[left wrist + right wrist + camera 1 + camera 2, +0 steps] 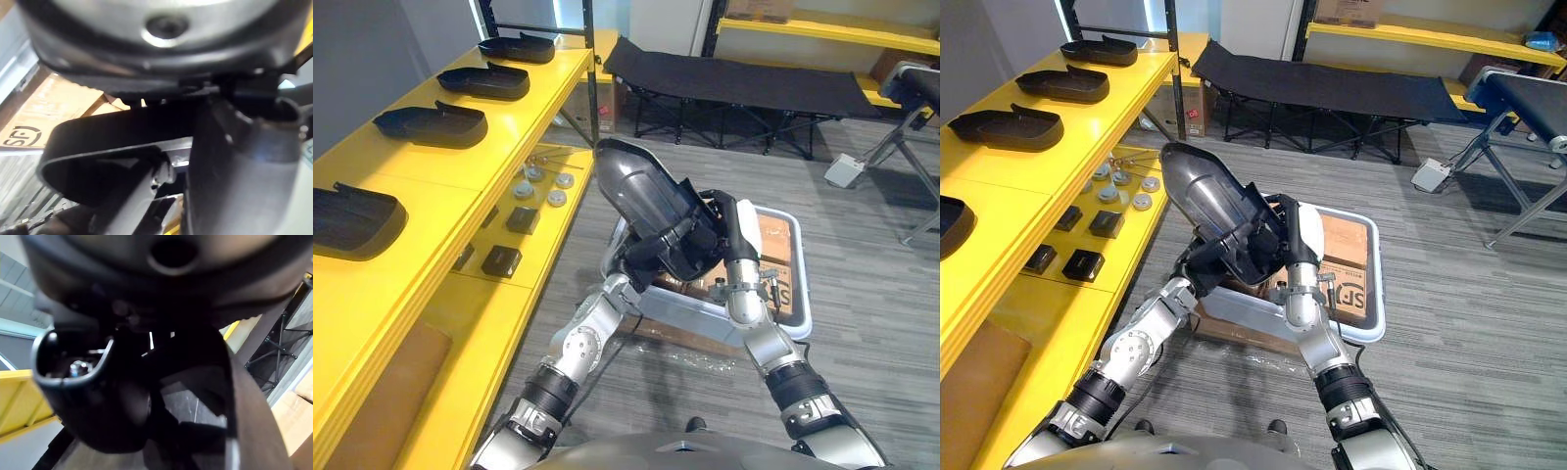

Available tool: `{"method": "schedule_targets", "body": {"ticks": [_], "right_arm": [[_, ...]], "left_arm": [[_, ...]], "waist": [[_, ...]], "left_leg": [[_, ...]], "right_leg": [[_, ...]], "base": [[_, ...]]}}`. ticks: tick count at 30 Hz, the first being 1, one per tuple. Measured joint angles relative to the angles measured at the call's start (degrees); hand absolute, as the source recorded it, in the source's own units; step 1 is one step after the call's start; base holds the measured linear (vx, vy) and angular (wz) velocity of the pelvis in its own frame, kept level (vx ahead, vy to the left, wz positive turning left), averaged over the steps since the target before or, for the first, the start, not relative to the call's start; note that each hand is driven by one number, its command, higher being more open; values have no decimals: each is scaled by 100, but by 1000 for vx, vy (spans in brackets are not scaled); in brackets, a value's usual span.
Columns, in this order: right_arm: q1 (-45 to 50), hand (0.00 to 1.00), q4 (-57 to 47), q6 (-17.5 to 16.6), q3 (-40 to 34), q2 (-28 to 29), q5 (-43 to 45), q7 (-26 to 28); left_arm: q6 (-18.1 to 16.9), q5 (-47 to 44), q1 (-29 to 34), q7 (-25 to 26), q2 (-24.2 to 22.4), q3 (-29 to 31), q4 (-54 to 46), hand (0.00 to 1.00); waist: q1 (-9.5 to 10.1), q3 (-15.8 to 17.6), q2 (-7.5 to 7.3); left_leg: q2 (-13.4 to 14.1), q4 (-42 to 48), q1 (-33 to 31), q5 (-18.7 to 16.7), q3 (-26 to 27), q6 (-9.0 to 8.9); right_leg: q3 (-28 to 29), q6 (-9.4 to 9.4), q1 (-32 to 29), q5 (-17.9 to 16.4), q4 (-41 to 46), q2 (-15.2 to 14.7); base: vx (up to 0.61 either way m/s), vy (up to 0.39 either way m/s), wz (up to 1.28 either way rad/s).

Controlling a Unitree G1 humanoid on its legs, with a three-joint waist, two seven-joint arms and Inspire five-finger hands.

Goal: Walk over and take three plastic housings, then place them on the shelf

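A black plastic housing (641,191) is held tilted upright above a white bin (800,294), its pointed end up. My left hand (651,257) is under the housing's lower edge, fingers still open. My right hand (724,227) clasps its right side, just above the bin. Close up, the housing's dark rim (73,147) shows past my left hand. Several more black housings (431,124) lie in a row on the top board of the yellow shelf (499,147) at my left; the nearest one (352,220) sits at the view's left edge.
The bin holds cardboard (773,245). On the lower yellow shelf lie small black boxes (501,259), round silver parts (543,186) and a brown board (382,401). A black cot (734,78) stands at the back; a grey stand (911,137) is at the right.
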Motion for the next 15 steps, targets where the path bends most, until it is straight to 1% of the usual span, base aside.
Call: {"method": "schedule_targets", "body": {"ticks": [1, 4, 6, 7, 9, 10, 12, 14, 15], "right_arm": [[0, 0, 0, 0, 65, 43, 29, -11], [1, 0, 0, -4, 214, 71, 195, -19], [1, 0, -1, -4, 259, 85, 243, -39], [1, 0, -6, -5, 271, 109, 269, -73], [4, 0, -20, -82, 319, 139, 374, -137], [39, 0, -111, -129, 385, 142, 391, -154], [97, 0, -148, -150, 391, 165, 476, -203], [207, 0, -365, -199, 444, 248, 474, -234], [331, 0, -560, -242, 498, 278, 480, -272]], "left_arm": [[-4, -24, 0, 13, 1, -43, 38, 0], [-124, -231, 0, 92, 12, -147, 52, 0], [-279, -378, 0, 151, 15, -188, 52, 0], [-427, -399, -1, 220, 15, -247, 48, 0], [-545, -448, 0, 388, 15, -277, 50, 0], [-638, -451, 1, 576, 23, -273, 54, 0], [-777, -451, 0, 691, 17, -303, 53, 0], [-954, -538, 1, 926, 13, -289, 77, 0], [-1131, -585, 5, 1042, 14, -276, 113, 0]], "waist": [[0, -27, -18], [0, -43, -42], [1, -55, -41], [-2, -61, -41], [-6, -61, -41], [-29, -61, -41], [-22, -63, -44], [-56, -62, -46], [-81, -62, -46]], "left_leg": [[-1, 2, -11, -1, -12, -1], [0, 40, -12, -24, -37, -6], [5, 91, -11, -59, -44, -19], [6, 97, -11, -64, -45, -25], [8, 111, -14, -76, -45, -29], [13, 146, -22, -103, -43, -29], [17, 183, -23, -142, -49, -33], [18, 181, -29, -152, -45, -35], [18, 181, -29, -156, -46, -35]], "right_leg": [[-19, 2, 12, 3, -33, 4], [-49, 0, 59, 7, -58, 8], [-53, 0, 89, 6, -65, 8], [-53, 0, 89, 6, -66, 8], [-52, 0, 89, 6, -66, 8], [-49, -1, 90, 5, -66, 8], [-54, -4, 87, 1, -68, 8], [-53, -7, 83, -3, -71, 8], [-54, -8, 82, -4, -71, 8]], "base": [[8, 11, 6], [6, 10, 4], [0, 0, 0], [0, 0, 0], [0, 0, 0], [0, 0, 0], [0, 0, 0], [0, 0, 0], [0, 0, 0]]}}
